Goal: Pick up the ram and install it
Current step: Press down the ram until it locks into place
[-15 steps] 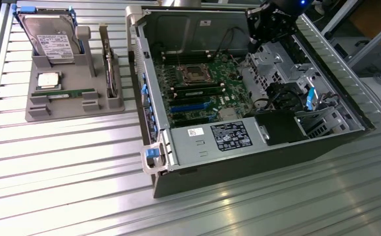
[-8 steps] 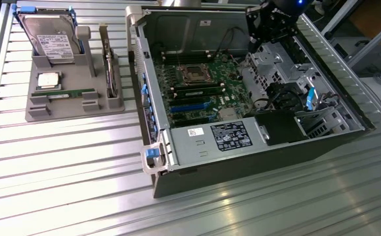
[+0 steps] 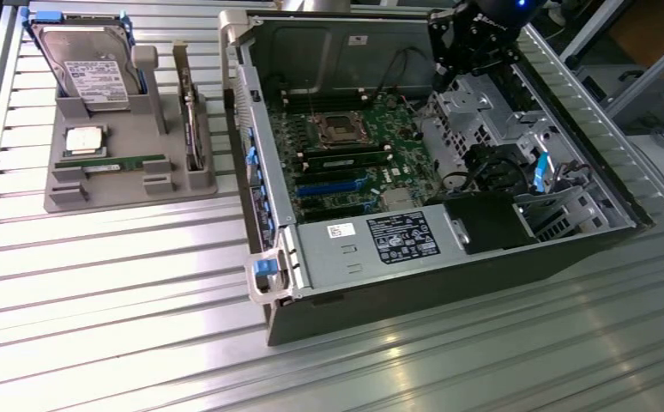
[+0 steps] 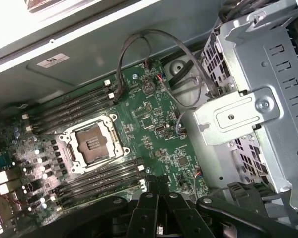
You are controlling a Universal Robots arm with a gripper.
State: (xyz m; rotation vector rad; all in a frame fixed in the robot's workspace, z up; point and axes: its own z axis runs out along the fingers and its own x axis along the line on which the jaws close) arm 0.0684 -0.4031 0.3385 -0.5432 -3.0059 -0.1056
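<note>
RAM point(image 3: 109, 163) lies in the grey tray point(image 3: 103, 196) at the exterior view's left, well apart from my gripper point(image 3: 441, 83), whose fingers I see together over the open computer case point(image 3: 338, 249), toward the exterior view's right.

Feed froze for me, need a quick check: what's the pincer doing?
Pincer: closed, nothing visible in its grip, above the open computer case.
</note>
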